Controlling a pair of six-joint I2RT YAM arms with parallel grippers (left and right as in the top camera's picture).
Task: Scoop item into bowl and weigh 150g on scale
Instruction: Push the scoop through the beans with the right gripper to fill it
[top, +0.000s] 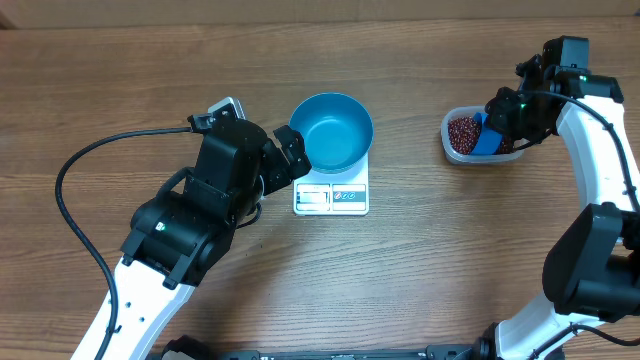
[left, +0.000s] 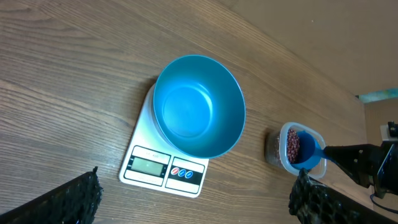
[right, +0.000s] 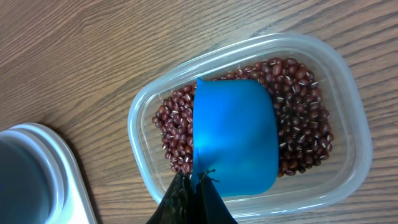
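Right claw (right: 193, 186) first: it is clamped tight on the handle of the small bright-blue plastic scoop (right: 236, 137). The scoop runs straight out from the fingertips, so its long axis follows the claw's own line. Its cup sits down inside the clear rounded-rectangle plastic tub (right: 140, 112), resting on the heap of small dark red-brown beans (right: 298, 124). No beans show on the blue face turned to the wrist camera.

Moving outward, the round, deep teal-blue bowl (top: 335, 130) lies to this claw's left, well apart from the tub, with bare wooden table (top: 420, 280) between them. It stands on the small flat white digital scale (top: 332, 198), covering its back part, and it looks empty. The display is too small to read.

The left claw (top: 288, 158) is much nearer the bowl, just beside its left rim, with jaws spread wide and nothing in them.

So the beans are all in the tub, on the right arm's side. By my reading, the coming move is a dig and lift there, then a level carry leftward across that gap to the bowl. Tip the scoop on the way and beans will spill on the table.
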